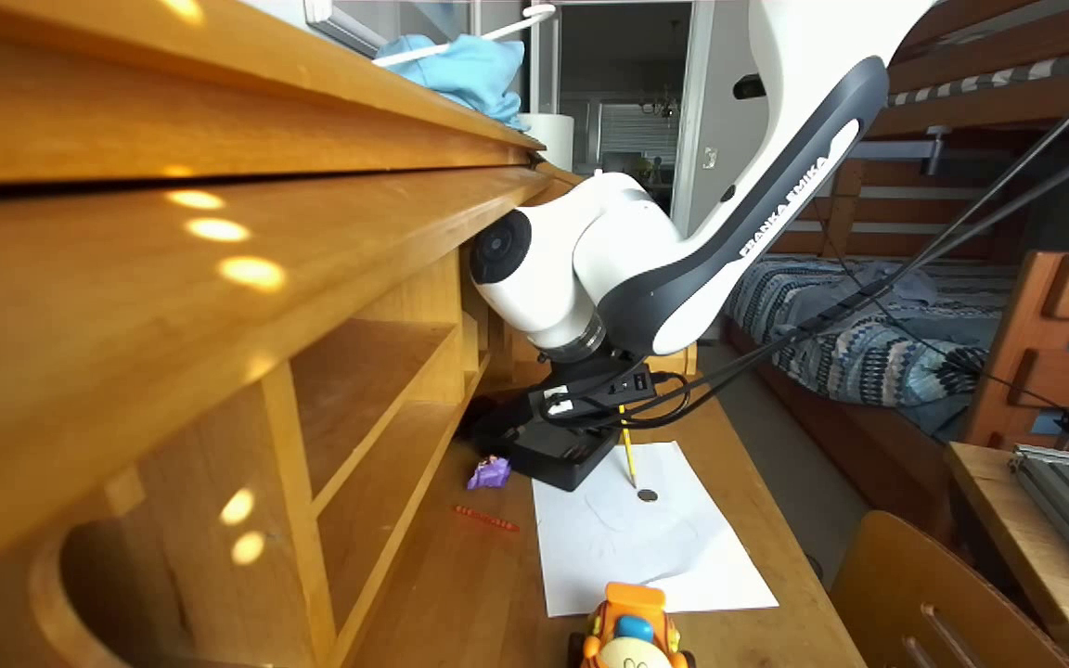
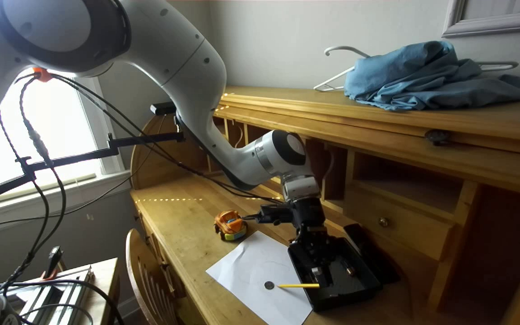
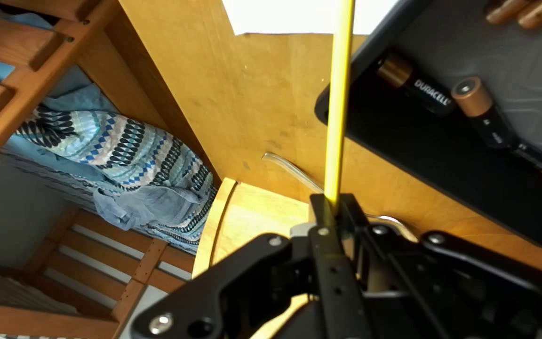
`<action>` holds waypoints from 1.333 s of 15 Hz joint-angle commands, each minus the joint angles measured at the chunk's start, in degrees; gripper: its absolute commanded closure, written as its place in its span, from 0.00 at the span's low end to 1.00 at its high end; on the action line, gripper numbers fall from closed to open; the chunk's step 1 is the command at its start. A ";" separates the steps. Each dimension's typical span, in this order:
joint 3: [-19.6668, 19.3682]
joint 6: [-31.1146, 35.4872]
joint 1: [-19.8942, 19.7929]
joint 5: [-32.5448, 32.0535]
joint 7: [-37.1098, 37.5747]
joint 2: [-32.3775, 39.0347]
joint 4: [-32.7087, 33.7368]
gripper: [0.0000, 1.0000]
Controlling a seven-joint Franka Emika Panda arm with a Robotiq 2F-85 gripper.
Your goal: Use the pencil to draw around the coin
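Note:
My gripper [image 3: 334, 203] is shut on the yellow pencil, which sticks straight out from between the fingertips in the wrist view [image 3: 339, 108]. The pencil also shows in both exterior views [image 1: 628, 453] [image 2: 298, 285]. Its tip points at the round dark coin [image 1: 648, 495] [image 2: 269, 285] and is close beside its edge. I cannot tell whether the tip touches the paper. The coin lies flat on the white paper sheet [image 1: 581, 566] [image 2: 242, 266], which has faint curved marks. A strip of the paper shows in the wrist view [image 3: 280, 16]; the coin and the pencil tip are out of that view.
A black tray [image 2: 345, 300] holding several batteries [image 3: 433, 96] stands close beside my gripper, at the paper's edge. An orange toy car [image 1: 632, 631] is at another paper edge. A red crayon [image 1: 486, 518] and purple wrapper [image 1: 490, 471] lie near the desk's shelves [image 1: 386, 408].

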 commanded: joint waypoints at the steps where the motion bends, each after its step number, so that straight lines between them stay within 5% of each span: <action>1: 0.42 -1.33 -0.27 -1.70 0.89 0.62 0.93 0.98; 20: 0.60 -3.29 -0.05 -2.49 0.24 -0.33 -0.61 0.98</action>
